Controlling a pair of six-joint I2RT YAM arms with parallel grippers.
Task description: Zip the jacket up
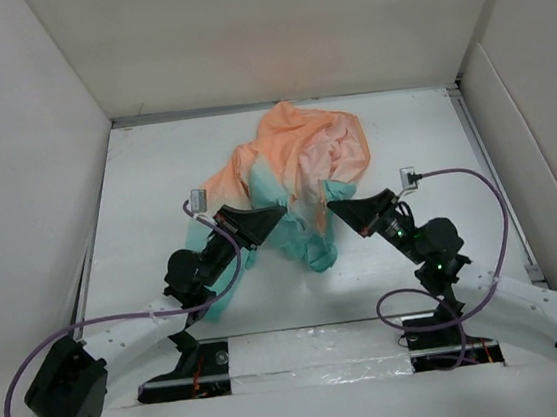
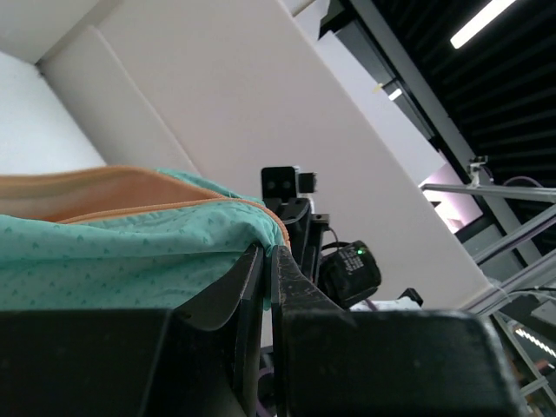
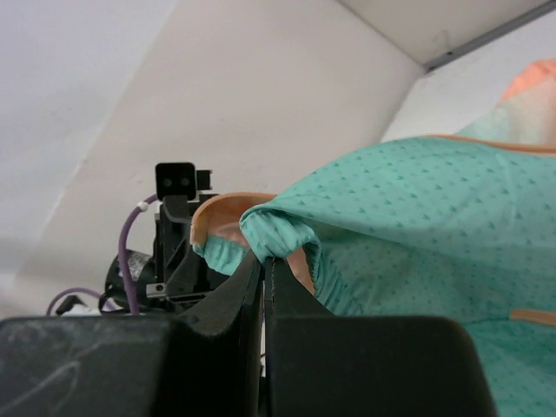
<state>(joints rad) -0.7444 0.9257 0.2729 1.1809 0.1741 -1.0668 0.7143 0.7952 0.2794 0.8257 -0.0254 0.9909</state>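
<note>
The jacket [image 1: 298,161] lies crumpled mid-table, orange at the far part, teal toward the arms. My left gripper [image 1: 281,208] is shut on its teal hem at the left; the left wrist view shows teal cloth [image 2: 130,252] with an orange zipper edge pinched between the fingers [image 2: 295,278]. My right gripper [image 1: 332,207] is shut on the teal hem at the right; the right wrist view shows a teal fold [image 3: 278,234] and orange zipper edge [image 3: 226,201] held at the fingertips [image 3: 287,291]. Both grippers hold the cloth raised off the table, facing each other.
White walls enclose the table [image 1: 155,182] at the back and both sides. Purple cables [image 1: 456,173] loop off both arms. A taped strip [image 1: 315,350] runs along the near edge between the arm bases.
</note>
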